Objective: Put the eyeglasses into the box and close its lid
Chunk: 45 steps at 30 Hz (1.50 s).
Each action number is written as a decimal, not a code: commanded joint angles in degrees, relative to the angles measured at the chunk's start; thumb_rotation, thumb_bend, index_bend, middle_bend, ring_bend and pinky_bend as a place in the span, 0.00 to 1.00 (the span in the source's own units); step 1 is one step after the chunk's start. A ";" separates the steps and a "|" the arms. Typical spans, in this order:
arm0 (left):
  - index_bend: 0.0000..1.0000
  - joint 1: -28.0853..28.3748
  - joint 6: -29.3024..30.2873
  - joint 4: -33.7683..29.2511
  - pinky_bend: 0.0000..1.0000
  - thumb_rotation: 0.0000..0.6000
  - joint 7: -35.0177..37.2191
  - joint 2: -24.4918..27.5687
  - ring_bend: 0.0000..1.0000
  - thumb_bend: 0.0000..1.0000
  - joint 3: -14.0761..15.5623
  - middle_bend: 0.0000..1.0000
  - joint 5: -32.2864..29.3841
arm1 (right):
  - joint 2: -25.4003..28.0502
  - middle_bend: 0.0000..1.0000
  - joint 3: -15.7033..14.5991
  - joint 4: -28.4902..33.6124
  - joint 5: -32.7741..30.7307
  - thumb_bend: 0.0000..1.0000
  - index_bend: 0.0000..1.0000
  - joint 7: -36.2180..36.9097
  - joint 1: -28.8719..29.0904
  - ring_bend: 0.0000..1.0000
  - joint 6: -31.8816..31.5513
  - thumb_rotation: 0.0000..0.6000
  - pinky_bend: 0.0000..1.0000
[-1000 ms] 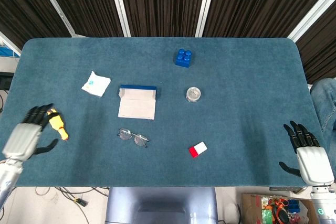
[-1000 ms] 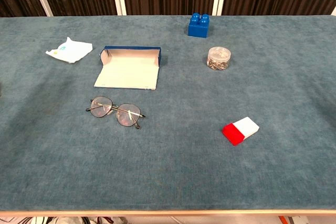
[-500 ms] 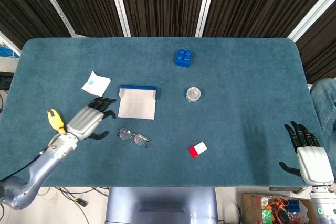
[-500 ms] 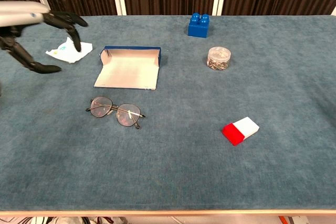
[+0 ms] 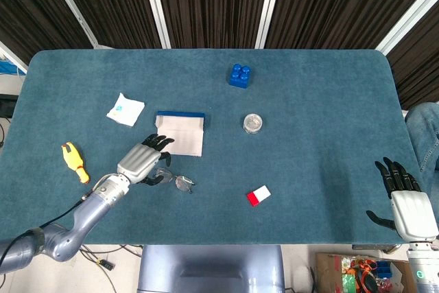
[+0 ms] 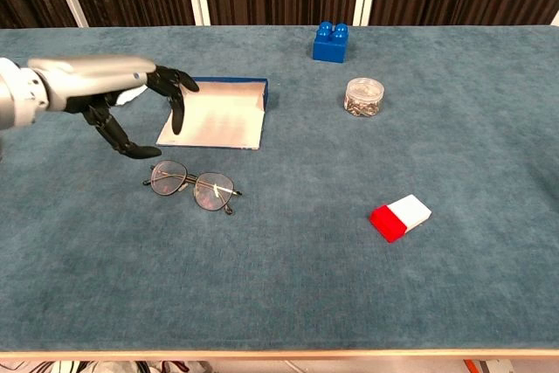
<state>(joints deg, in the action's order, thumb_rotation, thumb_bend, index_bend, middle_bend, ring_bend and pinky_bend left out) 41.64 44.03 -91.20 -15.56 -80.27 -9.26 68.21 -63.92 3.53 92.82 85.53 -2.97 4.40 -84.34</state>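
Above the eyeglasses: left robot hand [image 6: 131, 98], empty, fingers spread for a grasp.
Eyeglasses [image 6: 192, 186]: flat on tabletop [image 6: 349, 303], just before open box [image 6: 216, 116].
Right robot hand [image 5: 405, 200]: idle, fingers apart.

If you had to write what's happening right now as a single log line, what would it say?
left hand: open, above eyeglasses, not touching | right hand: open, idle at table edge | box: lid open, empty
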 commanded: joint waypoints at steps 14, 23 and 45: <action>0.47 3.34 -0.32 4.36 0.00 1.00 -3.22 -4.48 0.00 0.28 2.32 0.08 -2.18 | 0.12 0.00 0.13 0.04 -0.41 0.00 0.00 -0.16 0.08 0.00 0.33 1.00 0.17; 0.47 4.66 -1.19 6.20 0.00 1.00 -4.64 -6.55 0.00 0.29 3.28 0.09 -3.49 | 0.27 0.00 0.29 0.12 -0.62 0.00 0.00 0.13 0.05 0.00 0.26 1.00 0.17; 0.49 6.34 -0.20 8.30 0.00 1.00 -6.98 -9.24 0.00 0.33 4.05 0.09 -5.85 | 0.51 0.00 0.27 0.41 -0.80 0.00 0.00 0.95 0.10 0.00 0.64 1.00 0.17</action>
<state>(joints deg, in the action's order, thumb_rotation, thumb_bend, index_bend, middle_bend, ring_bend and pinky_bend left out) 47.94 43.80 -82.93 -22.52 -89.48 -5.23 62.39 -63.41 3.79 93.24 84.72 -2.02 4.50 -83.69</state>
